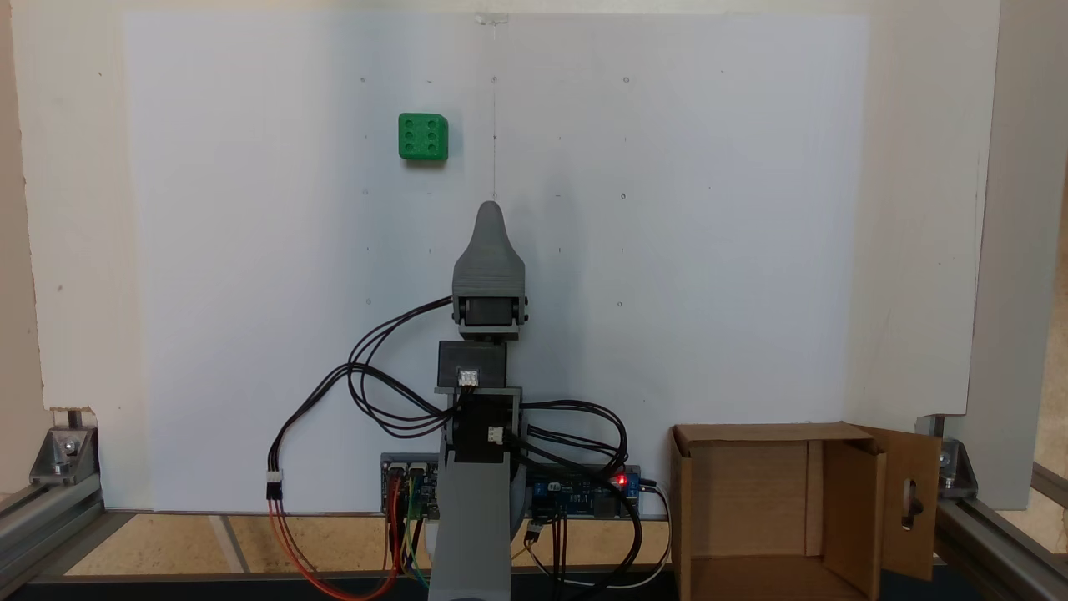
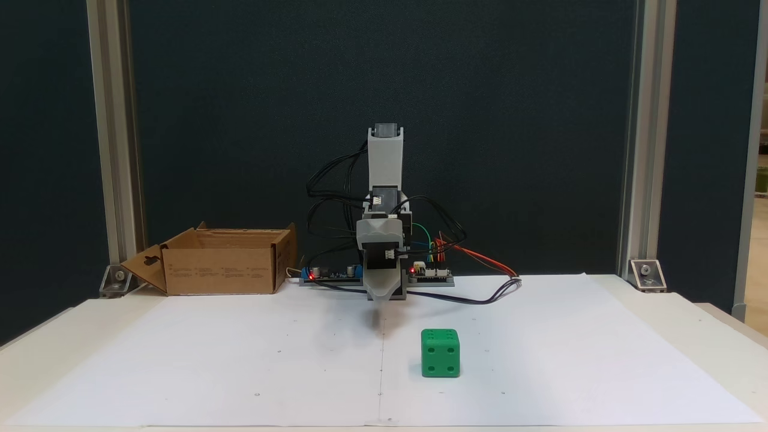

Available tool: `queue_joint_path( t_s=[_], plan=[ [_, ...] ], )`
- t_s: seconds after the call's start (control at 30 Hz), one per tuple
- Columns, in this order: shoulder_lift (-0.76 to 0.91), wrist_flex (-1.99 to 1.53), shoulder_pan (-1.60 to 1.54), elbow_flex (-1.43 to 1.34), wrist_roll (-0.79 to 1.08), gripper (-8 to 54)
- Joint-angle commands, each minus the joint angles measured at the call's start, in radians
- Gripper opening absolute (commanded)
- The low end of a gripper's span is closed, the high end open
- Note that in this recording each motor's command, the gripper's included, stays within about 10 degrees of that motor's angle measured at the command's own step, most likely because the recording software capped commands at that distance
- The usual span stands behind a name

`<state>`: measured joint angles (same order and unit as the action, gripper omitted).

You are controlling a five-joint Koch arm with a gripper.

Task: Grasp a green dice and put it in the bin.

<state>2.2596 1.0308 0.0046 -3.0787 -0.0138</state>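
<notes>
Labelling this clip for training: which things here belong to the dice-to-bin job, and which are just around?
Job: green dice, bin, gripper.
Just around: white paper sheet, circuit boards, cables, aluminium frame.

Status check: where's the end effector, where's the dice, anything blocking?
End effector low over the paper, empty; open or shut not discernible. Green dice on the paper, apart from it, untouched. Nothing between them. Cardboard box open beside the base.
</notes>
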Motion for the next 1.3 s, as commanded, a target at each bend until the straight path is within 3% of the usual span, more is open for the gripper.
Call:
queue_joint_path(
  t_s=[0.0,0.1,0.37,0.6,0.83,1.27],
  plan=[
    [0.107,0.057,0.012,-0.048,0.0,45.0],
    [0.106,-0.002,0.038,0.008,0.005,44.9],
    [0.106,-0.563,0.018,0.422,0.003,42.7],
    [0.089,-1.029,-0.104,0.776,-0.218,42.4],
    [-0.176,-1.48,-0.247,1.048,-0.368,42.5],
    [-0.66,-2.172,-0.249,1.641,-0.382,43.7]
  ],
)
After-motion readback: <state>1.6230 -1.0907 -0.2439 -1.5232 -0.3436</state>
